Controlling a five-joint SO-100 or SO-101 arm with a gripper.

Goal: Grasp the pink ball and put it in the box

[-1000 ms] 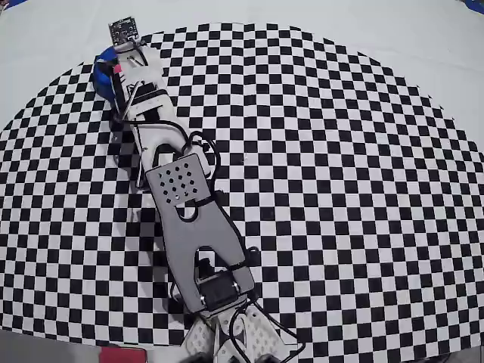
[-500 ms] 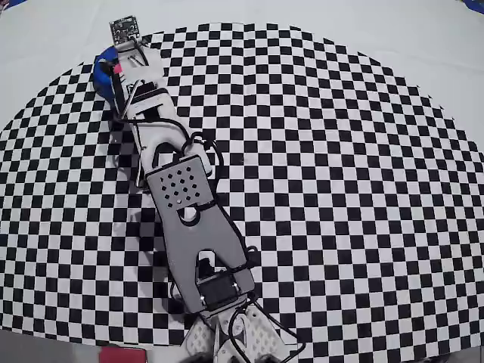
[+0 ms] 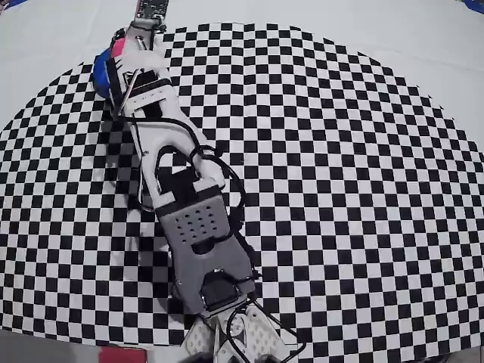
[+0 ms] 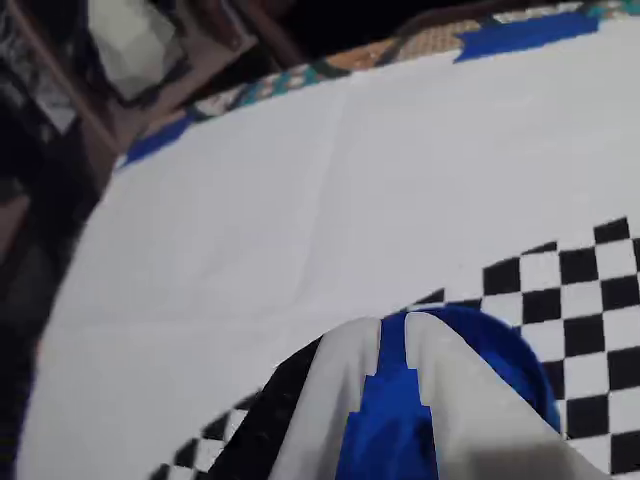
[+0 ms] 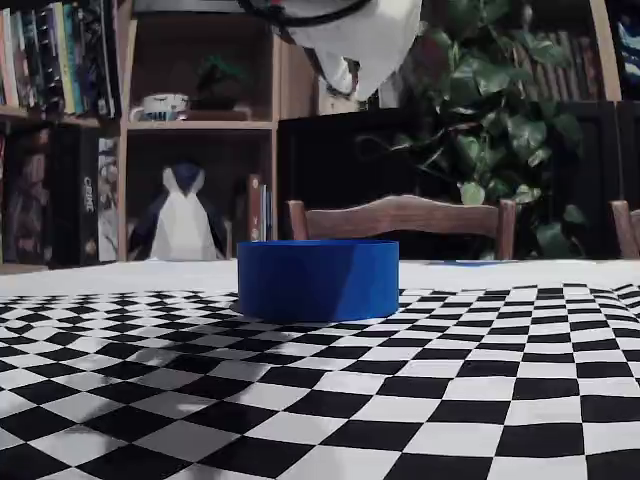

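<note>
The blue round box (image 3: pixel 100 72) sits at the far left of the checkered mat, half covered by my arm in the overhead view. My gripper (image 5: pixel 350 85) hangs well above the box (image 5: pixel 318 280) in the fixed view. In the wrist view the two white fingertips (image 4: pixel 345 350) stand almost together, only a thin slit apart. Nothing is between them, and the box (image 4: pixel 505 345) shows through the slit below my gripper (image 4: pixel 392 325). No pink ball is clearly in view. A pink patch (image 3: pixel 119 47) lies at the arm's left edge; I cannot tell whether it is the ball or an arm panel.
A black-and-white checkered mat (image 3: pixel 340 189) lies on a white cloth (image 4: pixel 300 200) with blue tape (image 4: pixel 520 35) at its far edge. Behind the table in the fixed view are a chair back (image 5: pixel 400 215), bookshelves and a plant.
The arm has risen and stretched farther over the box. The wrist's camera board moved towards the top edge and the pink patch shifted upward. The box stayed put.
</note>
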